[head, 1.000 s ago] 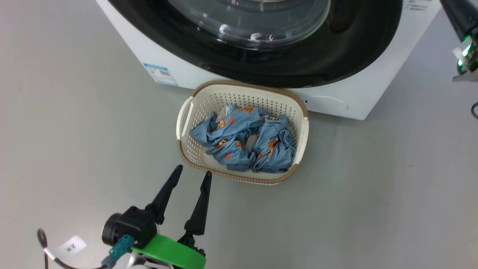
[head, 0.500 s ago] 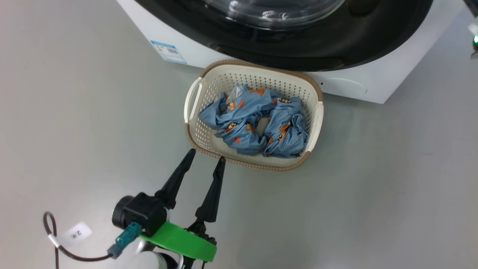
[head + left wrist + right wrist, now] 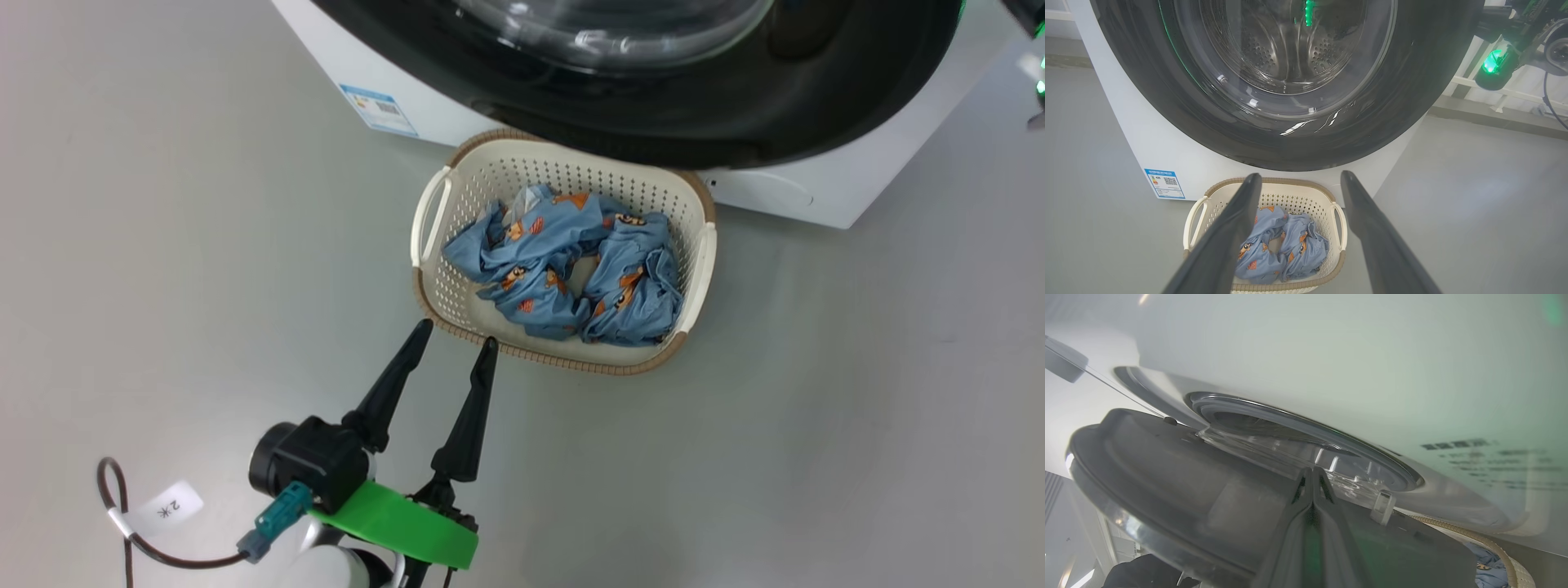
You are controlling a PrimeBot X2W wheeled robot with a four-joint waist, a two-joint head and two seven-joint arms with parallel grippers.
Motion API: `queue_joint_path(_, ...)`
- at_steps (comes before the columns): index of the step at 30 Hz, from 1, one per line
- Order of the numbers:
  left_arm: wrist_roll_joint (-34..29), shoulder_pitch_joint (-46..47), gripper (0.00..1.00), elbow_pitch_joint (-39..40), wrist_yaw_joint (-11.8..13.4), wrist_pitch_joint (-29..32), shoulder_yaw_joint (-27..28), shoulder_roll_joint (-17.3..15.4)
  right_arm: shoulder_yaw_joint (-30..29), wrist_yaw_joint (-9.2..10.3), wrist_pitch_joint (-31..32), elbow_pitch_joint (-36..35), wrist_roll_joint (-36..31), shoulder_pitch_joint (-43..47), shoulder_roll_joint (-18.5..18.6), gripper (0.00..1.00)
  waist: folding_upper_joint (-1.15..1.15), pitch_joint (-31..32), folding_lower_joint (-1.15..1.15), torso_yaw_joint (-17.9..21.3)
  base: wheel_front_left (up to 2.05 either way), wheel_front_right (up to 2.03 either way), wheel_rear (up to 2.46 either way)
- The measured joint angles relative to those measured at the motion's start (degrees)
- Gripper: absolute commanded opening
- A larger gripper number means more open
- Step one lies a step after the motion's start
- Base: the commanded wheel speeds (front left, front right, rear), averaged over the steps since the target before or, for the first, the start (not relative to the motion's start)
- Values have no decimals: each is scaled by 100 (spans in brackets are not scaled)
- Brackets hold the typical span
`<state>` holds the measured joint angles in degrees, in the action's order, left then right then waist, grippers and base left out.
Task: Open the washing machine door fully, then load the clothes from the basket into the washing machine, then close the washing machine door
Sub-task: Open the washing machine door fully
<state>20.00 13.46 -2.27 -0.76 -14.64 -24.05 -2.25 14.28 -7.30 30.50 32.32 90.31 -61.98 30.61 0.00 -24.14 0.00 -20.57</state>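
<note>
One spread left pincer [image 3: 457, 332] — basket [image 3: 465, 298] of clothes [image 3: 531, 245] just beyond it.

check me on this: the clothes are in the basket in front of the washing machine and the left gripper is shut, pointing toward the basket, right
One thing is wrong: the left gripper is open, not shut. The head view shows its two fingers spread apart. The rest stands: the clothes lie in the basket, which sits in front of the washing machine, and the gripper points toward the basket.
</note>
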Motion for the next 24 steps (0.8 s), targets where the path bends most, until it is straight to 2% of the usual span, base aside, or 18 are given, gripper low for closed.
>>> queue_joint_path(16, -114, -98, 100, -164, -133, 0, 165, 0, 260, 0, 272, -581, 11, 1103, -241, 0, 0, 623, -1, 185, 0, 0, 0)
queue_joint_path(24, -166, -373, 100, -209, -208, 0, 330, -5, 435, 0, 397, -810, 27, 1634, -525, 0, 0, 992, -1, 282, 0, 0, 0)
